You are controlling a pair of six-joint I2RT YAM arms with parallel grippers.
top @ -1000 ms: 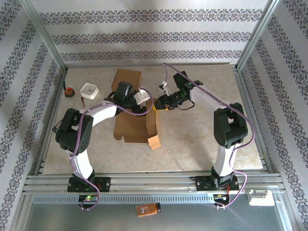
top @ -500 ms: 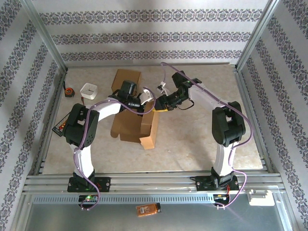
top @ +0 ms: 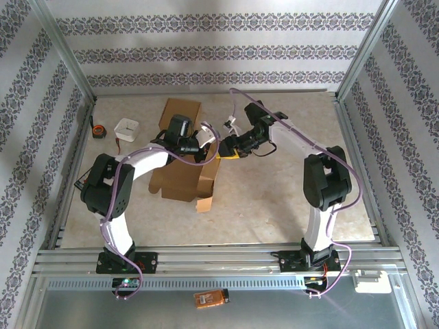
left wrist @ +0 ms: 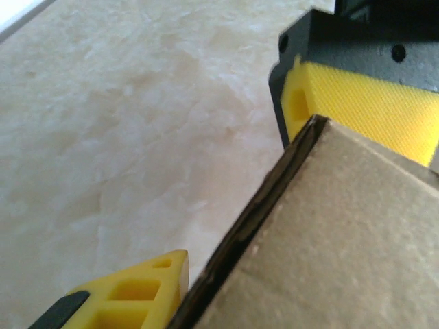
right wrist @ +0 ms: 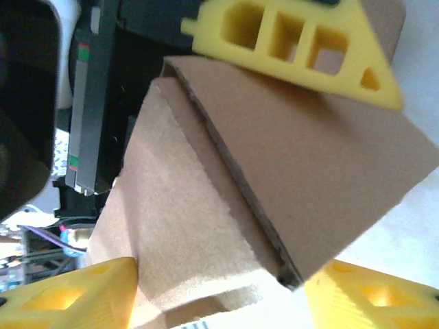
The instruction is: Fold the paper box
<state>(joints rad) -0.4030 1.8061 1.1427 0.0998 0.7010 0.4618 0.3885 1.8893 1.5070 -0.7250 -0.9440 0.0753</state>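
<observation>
**Mia:** What is the left gripper point(top: 204, 145) doing?

**Sam:** It is at the top far corner of the paper box point(top: 180, 179). In its own camera, one yellow finger point(left wrist: 147, 288) touches the dark edge of a card wall. The other finger is hidden behind the card, so I cannot tell if it is pinching.

**Mia:** And the right gripper point(top: 223, 147)?

**Sam:** It is at the same corner, coming from the other side. Its two yellow fingers point(right wrist: 68, 298) stand far apart, with a corner of the box between them. They do not squeeze it, they just sit beside it. A finger of the left gripper lies on top of that same flap.

**Mia:** Where is the box?

**Sam:** In the middle of the table point(top: 274, 199), a bit to the left. It is brown, and one flap sticks out toward the front.

**Mia:** And the arms?

**Sam:** The left arm point(top: 113, 185) bends over the box. The right arm point(top: 329, 178) reaches far across to it.

**Mia:** Anything else?

**Sam:** A flat brown card point(top: 182, 110) lies behind the box. A white box point(top: 127, 128) and a tape measure point(top: 99, 130) sit at the far left.
</observation>
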